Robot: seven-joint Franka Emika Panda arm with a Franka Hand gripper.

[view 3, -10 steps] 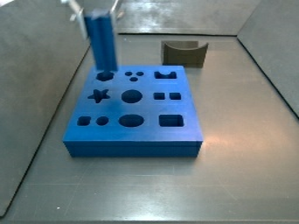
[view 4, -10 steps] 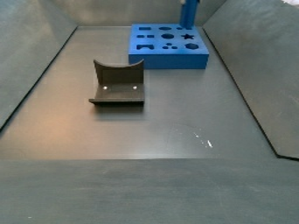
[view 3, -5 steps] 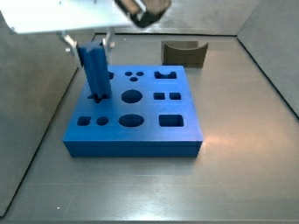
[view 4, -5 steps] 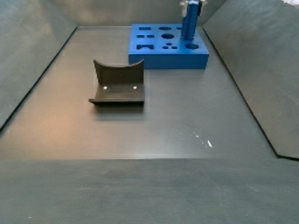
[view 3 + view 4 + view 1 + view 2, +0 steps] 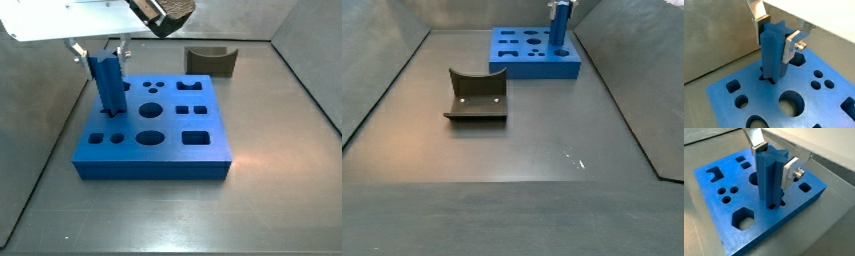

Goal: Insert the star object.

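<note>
This is a robot test cell in a lab, not a home or shop. A bare grey metal floor (image 5: 516, 150) is boxed in by plain sloping metal walls (image 5: 376, 80). The only furnishings are test pieces: a blue block (image 5: 154, 135) cut with shaped holes, a dark grey curved piece (image 5: 476, 95), and a blue star peg (image 5: 773, 52) held upright over the block between the fingers of the gripper (image 5: 776, 31).

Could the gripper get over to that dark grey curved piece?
Probably yes. The dark grey curved piece sits alone on the floor behind the blue block, but the gripper first must release the star peg.
</note>
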